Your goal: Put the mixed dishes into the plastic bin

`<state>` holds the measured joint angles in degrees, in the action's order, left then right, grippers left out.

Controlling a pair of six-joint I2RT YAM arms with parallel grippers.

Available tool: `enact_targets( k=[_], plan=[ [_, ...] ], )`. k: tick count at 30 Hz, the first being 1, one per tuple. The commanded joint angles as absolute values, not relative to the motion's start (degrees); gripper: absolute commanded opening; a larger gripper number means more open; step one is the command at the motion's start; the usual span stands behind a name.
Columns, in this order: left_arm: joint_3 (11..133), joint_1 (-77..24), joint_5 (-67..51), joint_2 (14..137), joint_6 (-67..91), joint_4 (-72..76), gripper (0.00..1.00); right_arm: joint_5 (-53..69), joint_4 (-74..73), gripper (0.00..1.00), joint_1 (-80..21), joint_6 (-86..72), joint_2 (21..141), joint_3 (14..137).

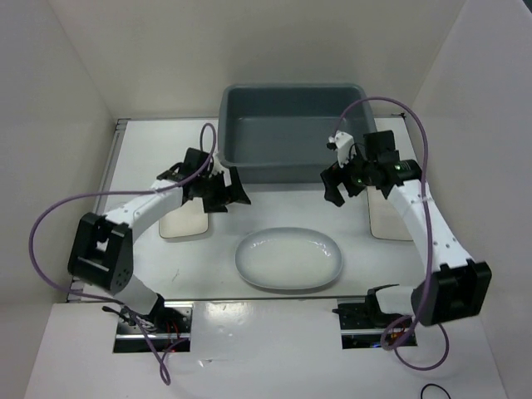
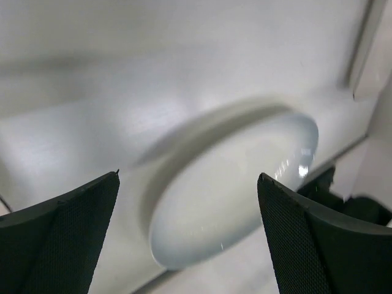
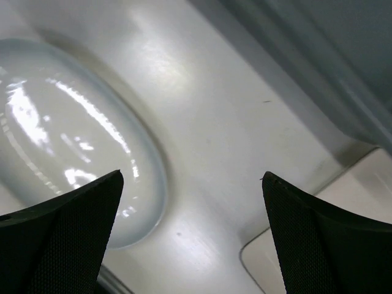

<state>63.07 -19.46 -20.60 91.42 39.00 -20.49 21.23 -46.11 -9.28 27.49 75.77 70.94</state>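
The large white oval platter (image 1: 288, 258) lies on the table in front of the dark grey plastic bin (image 1: 291, 133), whose visible inside holds nothing. A cream plate (image 1: 184, 223) lies at the left, partly under my left arm. Another cream plate (image 1: 389, 220) lies at the right. My left gripper (image 1: 237, 191) is open and empty, hovering above the table left of the platter (image 2: 233, 190). My right gripper (image 1: 335, 187) is open and empty, near the bin's front right corner. In the right wrist view it (image 3: 192, 174) is over bare table between platter (image 3: 61, 135) and plate (image 3: 367, 184). No glass cups show.
White walls enclose the table on three sides. The bin's front wall (image 3: 318, 55) runs close past my right gripper. A metal rail (image 1: 116, 158) lines the table's left edge. The arm bases stand at the near edge.
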Motion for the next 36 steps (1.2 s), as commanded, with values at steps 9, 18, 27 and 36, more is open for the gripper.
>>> enact_targets(
  k=[9, 18, 27, 36],
  plan=[
    [41.06, -27.14, -33.84, 78.93, 42.19, -16.97, 1.0, 29.18, -48.43, 0.98, -10.28, 26.89, 70.84, 60.29],
    [32.17, -29.71, -35.95, 82.44, 46.58, -3.79, 1.0, 29.18, -48.43, 0.98, -9.76, 26.89, 71.46, 60.29],
    [32.26, -31.37, -38.4, 93.95, 46.58, 8.95, 1.0, 28.13, -48.43, 0.98, -8.27, 26.37, 69.7, 60.29],
    [32.87, -32.43, -39.55, 100.27, 45.44, 11.6, 0.51, 27.07, -47.9, 0.98, -6.06, 25.14, 69.17, 60.29]
  ],
)
